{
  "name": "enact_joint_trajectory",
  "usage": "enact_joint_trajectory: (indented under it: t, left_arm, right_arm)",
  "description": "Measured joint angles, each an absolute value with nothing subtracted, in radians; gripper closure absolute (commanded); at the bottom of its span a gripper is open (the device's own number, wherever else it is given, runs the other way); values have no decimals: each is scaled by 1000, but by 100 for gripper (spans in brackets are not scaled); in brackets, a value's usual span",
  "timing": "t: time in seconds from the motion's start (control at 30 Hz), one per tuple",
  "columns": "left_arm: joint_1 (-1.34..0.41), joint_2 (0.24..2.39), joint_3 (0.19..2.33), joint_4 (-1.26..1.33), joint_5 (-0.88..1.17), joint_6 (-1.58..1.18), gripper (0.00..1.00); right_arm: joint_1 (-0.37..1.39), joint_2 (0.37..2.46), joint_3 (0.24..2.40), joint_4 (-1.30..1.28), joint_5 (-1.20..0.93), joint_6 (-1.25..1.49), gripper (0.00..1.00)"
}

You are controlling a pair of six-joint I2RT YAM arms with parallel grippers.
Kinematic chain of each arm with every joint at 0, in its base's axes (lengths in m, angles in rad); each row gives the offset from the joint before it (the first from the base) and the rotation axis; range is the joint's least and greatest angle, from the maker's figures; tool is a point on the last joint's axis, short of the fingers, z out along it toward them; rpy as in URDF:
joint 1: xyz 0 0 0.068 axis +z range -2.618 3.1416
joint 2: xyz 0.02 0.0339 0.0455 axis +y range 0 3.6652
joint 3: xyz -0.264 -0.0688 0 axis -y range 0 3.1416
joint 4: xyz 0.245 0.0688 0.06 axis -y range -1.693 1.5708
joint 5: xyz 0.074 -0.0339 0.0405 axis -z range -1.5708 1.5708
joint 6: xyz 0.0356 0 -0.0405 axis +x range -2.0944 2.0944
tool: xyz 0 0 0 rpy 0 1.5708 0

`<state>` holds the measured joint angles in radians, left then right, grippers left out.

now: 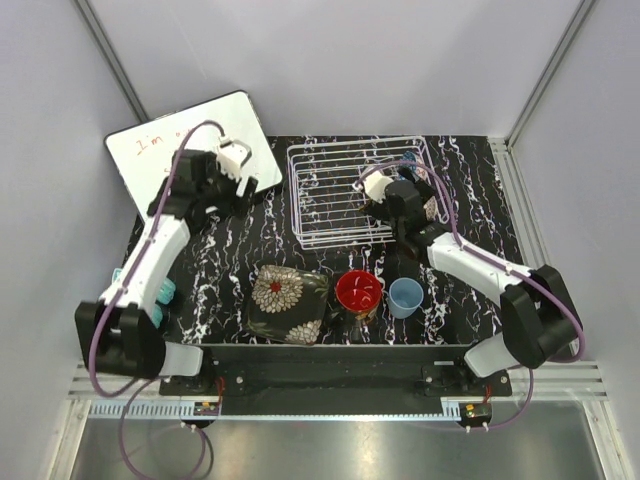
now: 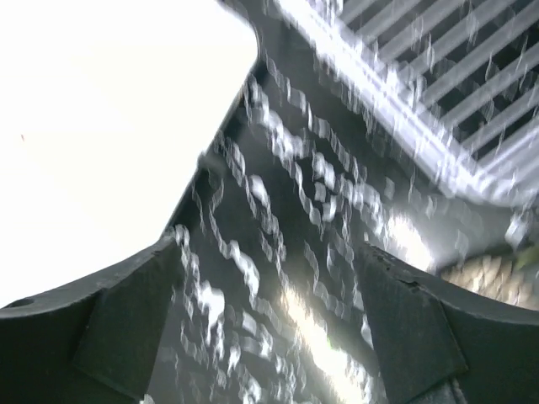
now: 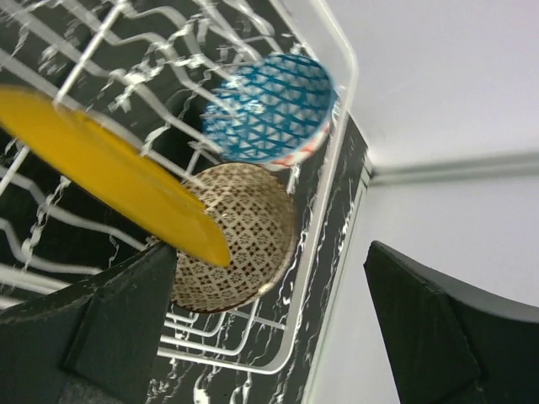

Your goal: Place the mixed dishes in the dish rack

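Note:
The white wire dish rack (image 1: 330,200) stands at the back middle. In the right wrist view its right end (image 3: 333,210) holds a blue patterned bowl (image 3: 269,108), a brown patterned dish (image 3: 244,240) and a yellow plate (image 3: 101,164) on edge. My right gripper (image 1: 405,195) hovers over that end, open and empty (image 3: 269,328). My left gripper (image 1: 240,182) is open and empty (image 2: 269,337) over the table between the writing board and the rack. A floral dish (image 1: 290,303), a red bowl (image 1: 358,290) and a pale blue cup (image 1: 405,297) sit at the front.
The white writing board (image 1: 160,150) lies at the back left, and its corner shows in the left wrist view (image 2: 101,126). Teal headphones (image 1: 160,293) lie by the left arm. A dark mug-like shape (image 1: 404,264) stands behind the cup. Grey walls close in the table.

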<state>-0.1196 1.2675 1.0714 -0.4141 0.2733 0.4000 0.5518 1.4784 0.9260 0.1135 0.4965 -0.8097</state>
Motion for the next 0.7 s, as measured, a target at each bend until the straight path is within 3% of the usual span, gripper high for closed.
enact_joint_trajectory:
  t: [0.23,0.7]
  left_arm:
    - [-168,1591,1445,-479,318,252,15]
    - [-317,1652,1430,-565,317,178,14]
  right_arm:
    - [552,1478,991,54,661,-539,0]
    - [550,1356,904,-80,733,-229,0]
